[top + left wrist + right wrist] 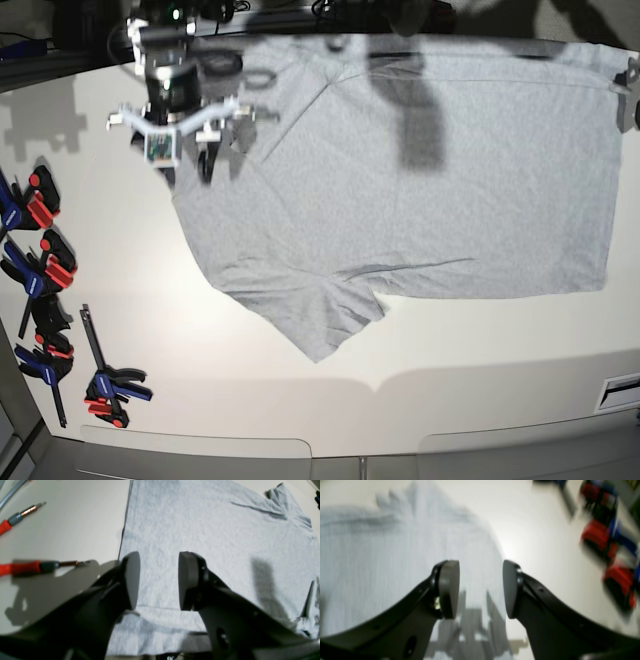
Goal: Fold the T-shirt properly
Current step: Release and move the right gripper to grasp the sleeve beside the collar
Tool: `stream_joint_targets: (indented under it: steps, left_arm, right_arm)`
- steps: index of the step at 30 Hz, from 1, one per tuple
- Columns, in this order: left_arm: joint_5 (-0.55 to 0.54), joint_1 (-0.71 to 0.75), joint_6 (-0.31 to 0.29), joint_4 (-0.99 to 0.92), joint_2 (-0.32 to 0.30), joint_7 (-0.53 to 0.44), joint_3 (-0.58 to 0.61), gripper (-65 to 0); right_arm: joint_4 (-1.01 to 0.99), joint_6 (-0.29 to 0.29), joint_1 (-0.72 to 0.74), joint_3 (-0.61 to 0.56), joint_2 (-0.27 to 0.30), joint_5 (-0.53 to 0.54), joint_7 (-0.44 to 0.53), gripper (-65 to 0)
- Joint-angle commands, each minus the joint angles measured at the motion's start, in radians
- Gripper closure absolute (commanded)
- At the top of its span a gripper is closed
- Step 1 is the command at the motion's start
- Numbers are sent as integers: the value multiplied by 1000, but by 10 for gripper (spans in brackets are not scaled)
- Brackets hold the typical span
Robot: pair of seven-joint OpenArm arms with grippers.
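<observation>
**Both grippers parted above the shirt**

The left gripper [159, 580] and the right gripper [480, 588] each have jaws apart, holding nothing. The grey T-shirt [420, 170] lies spread flat on the white table [300, 380]; clamps [45, 265] sit aside

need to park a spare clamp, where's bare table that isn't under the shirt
Widest free patch: the table in front of the T-shirt, between its lower edge and the near table edge. A smaller one lies between the clamps and the shirt's sleeve. The clamp side is crowded, and so is the corner under the right gripper.
</observation>
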Motion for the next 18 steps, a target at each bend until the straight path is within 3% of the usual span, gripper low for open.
stream_joint_targets:
  steps: [1,9,15,18]
  left_arm:
    - [-19,6,-9,15,-20,-37,-12,-236]
    - [-10,6,-9,15,-21,-39,-12,-235]
    - [63,6,-9,15,-21,-40,-12,-235]
    - [68,6,-9,15,-21,-40,-12,-236]
  right_arm:
    - [-11,-4,45,2,0,0,22,-266]
    - [-451,90,431,2,23,0,19,-267]
    - [-906,101,763,2,125,0,10,-317]
    - [-1129,164,917,2,187,31,-12,-317]
